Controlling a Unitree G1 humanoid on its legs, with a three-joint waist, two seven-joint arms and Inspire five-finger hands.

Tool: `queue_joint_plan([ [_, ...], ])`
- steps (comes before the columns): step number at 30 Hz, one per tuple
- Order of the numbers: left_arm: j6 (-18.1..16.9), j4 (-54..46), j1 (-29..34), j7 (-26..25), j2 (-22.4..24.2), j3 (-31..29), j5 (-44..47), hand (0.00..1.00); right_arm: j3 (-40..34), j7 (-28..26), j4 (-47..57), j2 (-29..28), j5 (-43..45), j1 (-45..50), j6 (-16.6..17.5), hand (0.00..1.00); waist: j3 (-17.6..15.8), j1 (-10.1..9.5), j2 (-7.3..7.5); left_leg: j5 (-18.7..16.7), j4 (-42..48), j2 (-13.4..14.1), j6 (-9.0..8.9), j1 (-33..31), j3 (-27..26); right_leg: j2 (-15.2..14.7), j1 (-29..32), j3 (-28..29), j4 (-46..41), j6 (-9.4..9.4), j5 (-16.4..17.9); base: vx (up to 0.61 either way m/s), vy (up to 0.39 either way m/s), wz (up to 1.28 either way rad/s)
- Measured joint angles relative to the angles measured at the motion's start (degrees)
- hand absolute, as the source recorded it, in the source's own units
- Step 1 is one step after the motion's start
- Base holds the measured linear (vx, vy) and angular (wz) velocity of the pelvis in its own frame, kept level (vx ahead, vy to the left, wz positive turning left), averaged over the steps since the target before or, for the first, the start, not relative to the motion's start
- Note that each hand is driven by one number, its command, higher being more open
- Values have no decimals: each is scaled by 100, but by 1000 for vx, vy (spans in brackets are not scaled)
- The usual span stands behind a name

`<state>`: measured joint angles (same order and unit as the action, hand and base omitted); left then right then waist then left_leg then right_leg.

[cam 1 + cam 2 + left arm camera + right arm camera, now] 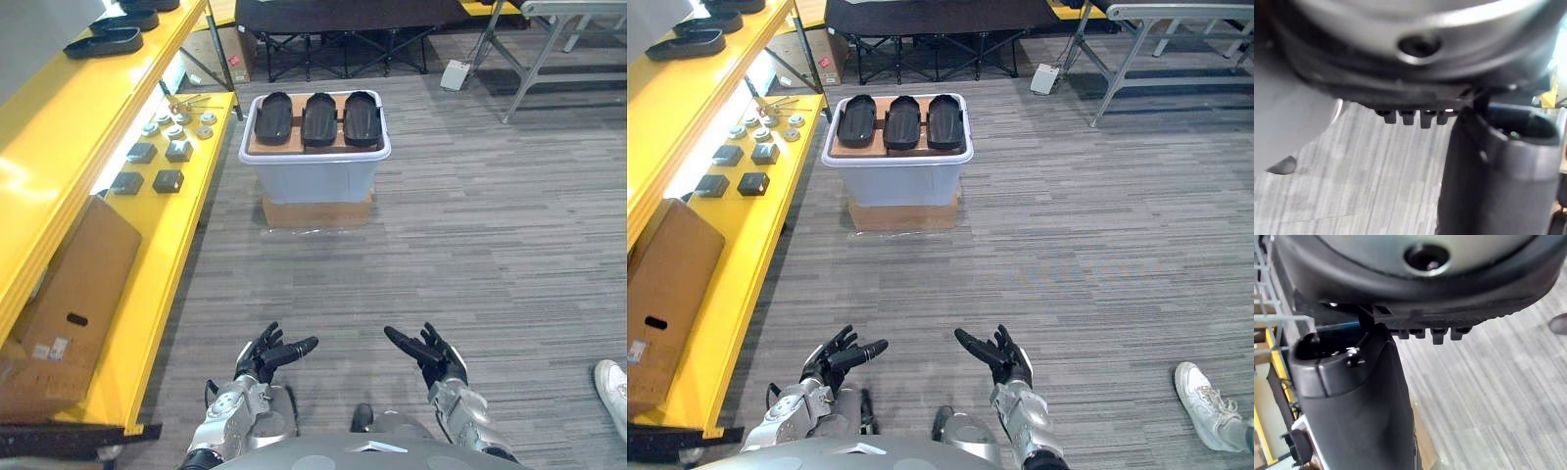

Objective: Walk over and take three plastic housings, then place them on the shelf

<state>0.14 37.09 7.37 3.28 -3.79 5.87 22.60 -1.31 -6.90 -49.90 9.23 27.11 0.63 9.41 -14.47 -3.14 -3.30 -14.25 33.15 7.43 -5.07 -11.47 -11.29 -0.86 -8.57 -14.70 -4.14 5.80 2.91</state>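
Housings (pixel 318 118) lie abreast on the bin (pixel 313 172), long axes running front to back. Left hand (pixel 261 356) and right hand (pixel 432 356) are loosely spread, empty.

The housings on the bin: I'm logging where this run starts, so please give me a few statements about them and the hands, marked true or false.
1. Three black housings lie side by side on top of the bin. True.
2. The left hand holds a housing. False: it is open and holds nothing.
3. The yellow shelf stands to the robot's left. True.
4. The right hand rests on the bin. False: it is open, low before the robot and well apart from the bin.
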Motion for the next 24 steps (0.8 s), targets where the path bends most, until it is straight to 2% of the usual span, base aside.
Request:
queue_joint_plan([
  [1,-9,4,18,-9,22,-31,-2,100,17,1,2,2,1,-50,4,100,-2,-5,-4,165,-567,-136,8,-25,69,-15,-62,58,54,-27,16,319,111,-52],
  [2,-32,4,26,-4,62,-105,-18,100,34,11,1,-1,6,-104,9,100,-26,-13,-33,575,-1552,-294,-20,-54,250,-25,-225,127,140,-151,93,316,130,-27],
  [4,-109,7,42,17,76,-125,-21,100,130,21,-55,9,11,-95,9,100,-83,-37,-75,1136,-2449,-321,-160,-3,446,-4,-504,228,129,-329,323,312,184,-25],
  [5,-192,7,101,55,76,-126,-29,100,234,27,-154,23,13,-82,7,100,-74,-53,-122,1244,-2658,-225,-205,28,448,34,-641,321,58,-445,575,373,272,-29],
  [6,-272,18,104,75,45,-144,-50,100,285,43,-211,-17,21,-55,5,100,-89,-94,-88,1723,-2486,-197,-40,80,312,-58,-735,418,-167,-511,886,319,248,-29],
  [7,-288,0,97,87,24,-192,-73,100,323,42,-211,-36,22,-42,5,100,-96,-126,-18,1823,-2373,-266,72,104,224,-166,-750,462,-289,-564,1037,367,251,-21],
  [9,-266,-56,105,91,-186,-301,-150,100,412,-5,-245,-110,26,33,9,100,-2,-145,486,1621,-2011,-703,498,91,-65,-764,-699,473,-730,-647,1547,476,215,-20],
  [10,-258,63,29,65,-184,-398,-158,100,403,-45,-328,-115,30,18,30,100,1,-140,555,1418,-1931,-851,750,146,-140,-1011,-163,379,-2155,-855,1570,383,120,-15],
  [11,-232,145,-21,34,-189,-431,-144,100,402,-42,-350,-115,35,-38,39,100,-8,-115,560,1329,-1915,-894,826,212,-140,-1174,209,343,-2963,-996,1356,451,189,-3],
  [12,-222,172,-12,9,-251,-408,-89,100,414,-44,-399,-156,27,2,86,100,-57,-78,577,1146,-1933,-968,950,446,-109,-1467,836,289,-4338,-952,968,441,212,21],
  [13,-218,171,-11,-26,-305,-346,-40,100,414,-29,-401,-232,24,89,108,100,-106,-45,582,981,-1905,-989,951,723,-56,-1554,1128,194,-4863,-807,1089,530,238,26],
  [14,-215,172,31,-32,-318,-326,-25,100,429,-17,-400,-273,23,130,109,100,-105,-22,577,946,-1915,-984,991,868,-32,-1531,1181,113,-4799,-814,1144,459,135,36],
  [15,-215,171,71,-31,-356,-248,-15,100,477,-15,-389,-332,23,175,136,100,-152,15,482,844,-1996,-968,1002,1157,57,-1426,1240,-71,-4244,-868,1264,455,83,36],
  [16,-208,156,5,-26,-361,-189,-8,100,532,-16,-333,-342,22,168,193,100,-163,17,449,802,-2119,-930,968,1351,163,-1172,1341,-143,-3255,-914,1283,450,58,37],
  [17,-200,153,-68,-28,-361,-157,6,100,533,-13,-302,-342,21,148,232,100,-162,17,439,795,-2183,-905,956,1393,233,-1024,1415,-147,-2703,-988,1240,405,24,42],
  [18,-184,105,-212,-33,-369,-87,18,100,531,-4,-271,-341,19,98,291,100,-176,37,395,777,-2262,-881,926,1407,355,-805,1640,-41,-1632,-1210,996,372,-1,43],
  [19,-179,102,-259,-34,-372,-30,31,100,523,2,-262,-338,15,88,334,100,-183,37,389,749,-2273,-893,880,1410,427,-750,1718,54,-1157,-1264,756,429,-41,65],
  [20,-169,101,-391,-25,-380,43,76,100,488,27,-255,-337,15,80,383,100,-189,46,396,680,-2239,-954,816,1450,588,-742,1905,309,-593,-1311,300,452,-117,77],
  [21,-158,94,-429,-13,-376,82,240,100,474,41,-248,-337,6,87,386,100,-205,66,410,550,-2212,-1013,738,1622,748,-790,1950,478,-352,-1334,-15,386,-154,80],
  [22,-158,85,-413,-6,-373,86,256,100,474,46,-244,-341,-3,122,389,100,-206,67,413,454,-2176,-1026,706,1730,825,-809,1921,527,-301,-1330,-116,410,-219,80],
  [23,-162,26,-329,20,-376,110,257,100,475,62,-215,-351,-112,225,422,100,-190,50,477,163,-1986,-1071,643,1894,976,-834,1820,570,-289,-1271,-247,399,-275,75],
  [24,-160,-27,-262,46,-410,100,263,100,471,72,-186,-328,-192,295,498,100,-155,58,526,-180,-1677,-1070,603,1915,1129,-881,1774,583,-476,-1056,-666,388,-296,70],
])
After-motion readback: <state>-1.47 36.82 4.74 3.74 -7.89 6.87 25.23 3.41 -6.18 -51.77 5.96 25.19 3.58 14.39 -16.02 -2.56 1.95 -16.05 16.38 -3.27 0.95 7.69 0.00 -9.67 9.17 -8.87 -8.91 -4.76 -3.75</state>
